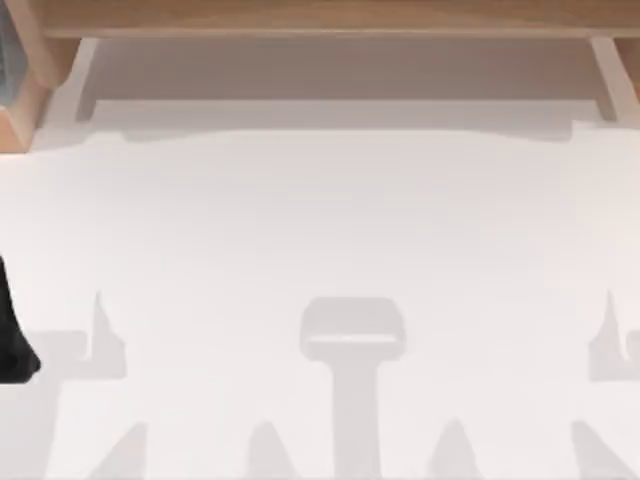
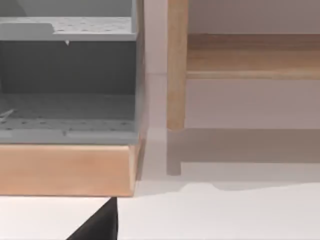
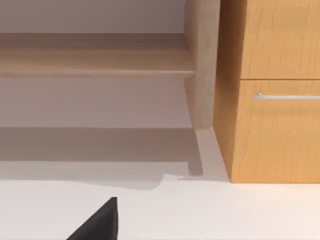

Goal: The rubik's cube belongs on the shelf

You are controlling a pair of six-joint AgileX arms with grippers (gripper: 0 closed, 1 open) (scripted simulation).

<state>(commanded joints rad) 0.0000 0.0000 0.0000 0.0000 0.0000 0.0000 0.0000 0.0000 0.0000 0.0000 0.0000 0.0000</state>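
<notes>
Shelf above white table

A white table is crossed by soft grey shadows. A grey perforated rack on a wooden base is seen left, a wooden drawer cabinet right.

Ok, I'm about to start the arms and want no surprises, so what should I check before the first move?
1. Where the rubik's cube is: cannot tell.
2. The shelf stands along the table's far edge: ok.
3. Its board is bare where the wrist views show it: ok.
4. The left gripper is low over the table, apart from the grey cabinet: ok.
5. The right gripper is low, apart from the wooden drawer unit: ok.
6. Whether either holds anything: neither does.
</notes>
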